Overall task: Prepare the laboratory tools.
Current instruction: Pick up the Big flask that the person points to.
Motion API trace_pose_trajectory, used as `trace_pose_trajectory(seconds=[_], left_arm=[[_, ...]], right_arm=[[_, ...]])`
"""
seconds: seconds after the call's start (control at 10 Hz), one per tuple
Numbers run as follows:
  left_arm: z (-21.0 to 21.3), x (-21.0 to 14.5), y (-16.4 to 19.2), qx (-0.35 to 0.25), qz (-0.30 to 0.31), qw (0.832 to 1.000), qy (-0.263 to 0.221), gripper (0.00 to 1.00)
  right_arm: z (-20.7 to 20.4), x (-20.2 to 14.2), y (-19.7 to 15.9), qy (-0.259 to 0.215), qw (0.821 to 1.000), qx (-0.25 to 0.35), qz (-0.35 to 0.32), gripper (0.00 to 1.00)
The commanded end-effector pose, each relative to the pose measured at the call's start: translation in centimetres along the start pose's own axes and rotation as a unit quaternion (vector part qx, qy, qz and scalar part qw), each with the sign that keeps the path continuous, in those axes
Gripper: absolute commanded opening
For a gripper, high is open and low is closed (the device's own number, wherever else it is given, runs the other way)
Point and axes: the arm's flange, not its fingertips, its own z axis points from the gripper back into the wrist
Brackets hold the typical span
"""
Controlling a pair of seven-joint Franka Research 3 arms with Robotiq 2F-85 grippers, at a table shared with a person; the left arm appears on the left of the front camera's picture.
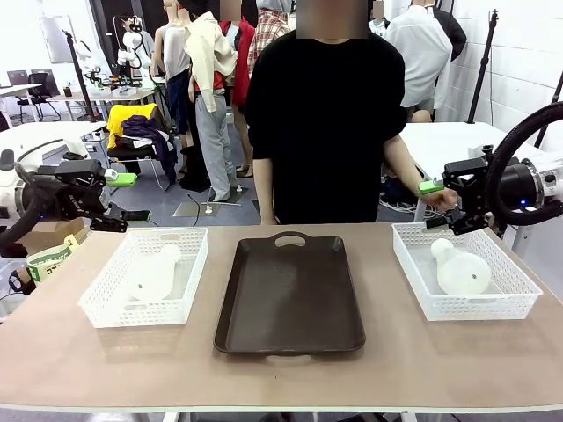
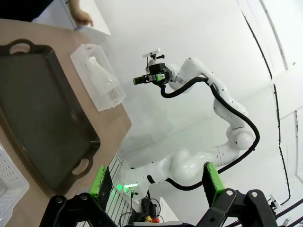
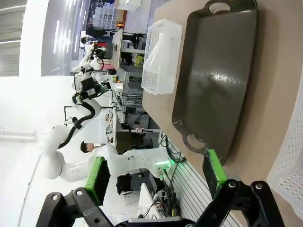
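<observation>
A light brown table (image 1: 281, 378) runs the full width of the front view. A person in a black top (image 1: 321, 114) stands at the middle of its far edge, and one hand (image 1: 446, 199) reaches toward the far right corner, just behind the right gripper.

A dark brown tray (image 1: 290, 299) with cut-out handles lies in the middle of the table, its short sides facing the near and far edges. It is bare.

A white mesh basket (image 1: 132, 315) sits near the left edge, just beside the tray. A second white mesh basket (image 1: 457, 308) sits near the right edge, a little apart from the tray.

Each basket holds one translucent whitish conical flask lying on its side. The left flask (image 1: 154, 274) has its neck toward the far edge. The right flask (image 1: 464, 272) has its neck toward the far left corner of its basket.

The left gripper (image 1: 130, 199) hangs off the table's far left corner, apart from the left basket. Its own wrist view shows the green-padded fingers (image 2: 100, 182) spread wide with nothing between them.

The right gripper (image 1: 434, 206) hangs over the far edge of the right basket, above the flask's neck and clear of it. Its fingers (image 3: 97, 179) are also spread wide and hold nothing.
</observation>
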Motion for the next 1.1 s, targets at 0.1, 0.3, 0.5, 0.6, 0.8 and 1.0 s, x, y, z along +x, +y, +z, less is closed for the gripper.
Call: trace_pose_trajectory(seconds=[0.1,0.3,0.5,0.6,0.8,1.0], left_arm=[[-0.01,0.04,-0.09,-0.003,-0.001,1.000,-0.001,1.00],[-0.01,0.04,-0.09,-0.003,-0.001,1.000,-0.001,1.00],[-0.01,0.04,-0.09,-0.003,-0.001,1.000,-0.001,1.00],[-0.01,0.04,-0.09,-0.003,-0.001,1.000,-0.001,1.00],[-0.01,0.04,-0.09,-0.003,-0.001,1.000,-0.001,1.00],[-0.01,0.04,-0.09,-0.003,-0.001,1.000,-0.001,1.00]], right_arm=[[0.02,0.06,0.03,-0.004,1.000,0.004,-0.001,1.00],[0.02,0.06,0.03,-0.004,1.000,0.004,-0.001,1.00],[0.02,0.06,0.03,-0.004,1.000,0.004,-0.001,1.00],[0.02,0.06,0.03,-0.004,1.000,0.004,-0.001,1.00],[0.02,0.06,0.03,-0.004,1.000,0.004,-0.001,1.00],[0.02,0.06,0.03,-0.004,1.000,0.004,-0.001,1.00]])
